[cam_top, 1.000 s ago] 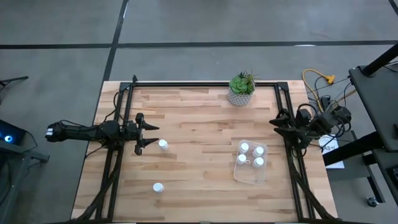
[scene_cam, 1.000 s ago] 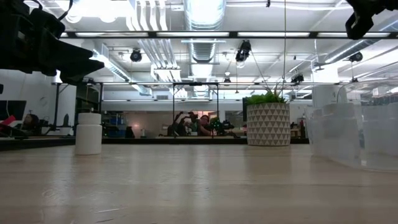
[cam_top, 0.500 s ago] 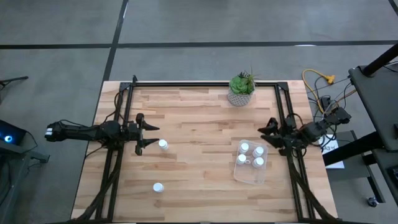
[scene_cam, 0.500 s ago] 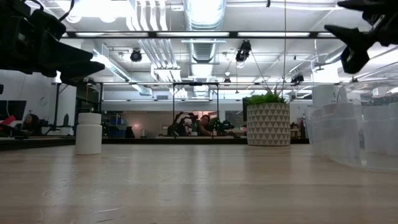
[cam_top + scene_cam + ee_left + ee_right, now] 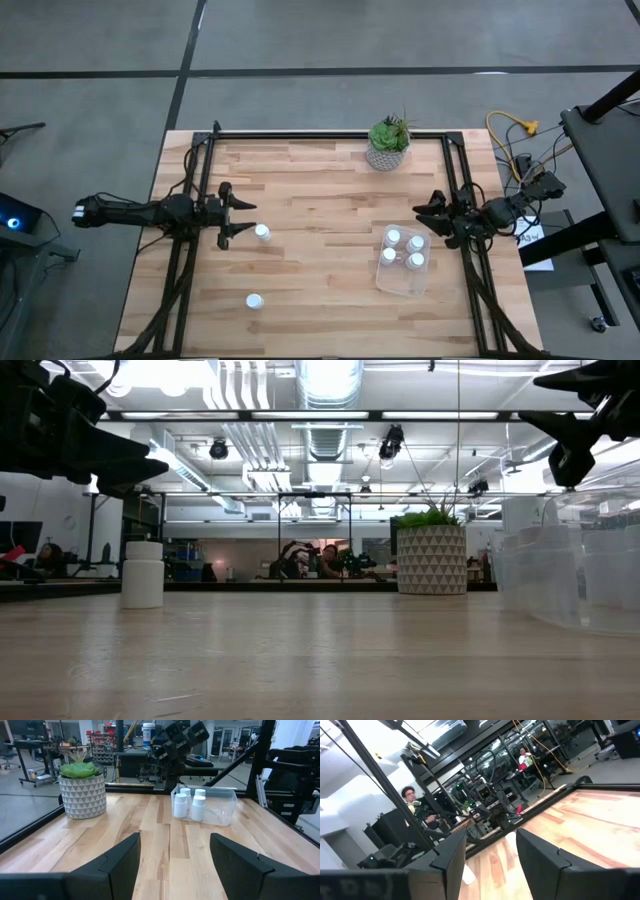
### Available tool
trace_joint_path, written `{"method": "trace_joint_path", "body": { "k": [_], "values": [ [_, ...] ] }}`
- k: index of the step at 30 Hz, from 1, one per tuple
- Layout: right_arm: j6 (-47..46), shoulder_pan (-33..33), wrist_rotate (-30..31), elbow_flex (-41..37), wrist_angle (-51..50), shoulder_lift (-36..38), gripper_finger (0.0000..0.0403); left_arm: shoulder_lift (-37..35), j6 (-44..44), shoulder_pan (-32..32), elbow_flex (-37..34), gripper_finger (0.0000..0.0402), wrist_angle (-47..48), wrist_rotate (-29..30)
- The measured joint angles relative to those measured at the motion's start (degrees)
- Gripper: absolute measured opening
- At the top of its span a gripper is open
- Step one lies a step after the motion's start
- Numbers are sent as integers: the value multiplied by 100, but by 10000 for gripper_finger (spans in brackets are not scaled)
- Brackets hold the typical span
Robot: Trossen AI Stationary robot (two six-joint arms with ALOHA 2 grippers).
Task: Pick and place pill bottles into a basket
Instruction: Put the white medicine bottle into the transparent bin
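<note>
One white pill bottle stands upright on its base on the wooden table, just beyond the fingertips of my left gripper, which hovers open and empty; the low view shows this bottle too. A second bottle stands nearer the front edge. The clear basket sits on the table's right half with several bottles upright inside, also seen in the left wrist view. My right gripper hangs open above the table, beside the basket's far right corner, holding nothing.
A potted green plant in a patterned pot stands at the table's far edge. Black frame rails run along the left, right and far sides. Bare wood lies between the left bottles and the basket.
My right gripper has come down and moved from the table's right rail toward the basket, turning a little, then stopped. My left gripper, the bottles and the basket have stayed where they were.
</note>
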State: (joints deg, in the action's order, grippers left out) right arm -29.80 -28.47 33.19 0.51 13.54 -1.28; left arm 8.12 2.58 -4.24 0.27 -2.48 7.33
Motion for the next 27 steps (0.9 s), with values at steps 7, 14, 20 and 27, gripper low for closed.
{"method": "trace_joint_path", "body": {
  "k": [7,14,20,27],
  "values": [
    [0,-2,-7,0,0,-2,166,-6,-998,0,0,222,-4,33],
    [0,-2,-15,0,-1,-2,160,-2,-1044,1,0,222,-79,44],
    [0,-2,-15,0,0,0,165,-4,686,1,0,222,-1203,61],
    [0,-2,-15,0,-2,-4,166,13,2636,1,0,222,-2966,448]
  ]
}}
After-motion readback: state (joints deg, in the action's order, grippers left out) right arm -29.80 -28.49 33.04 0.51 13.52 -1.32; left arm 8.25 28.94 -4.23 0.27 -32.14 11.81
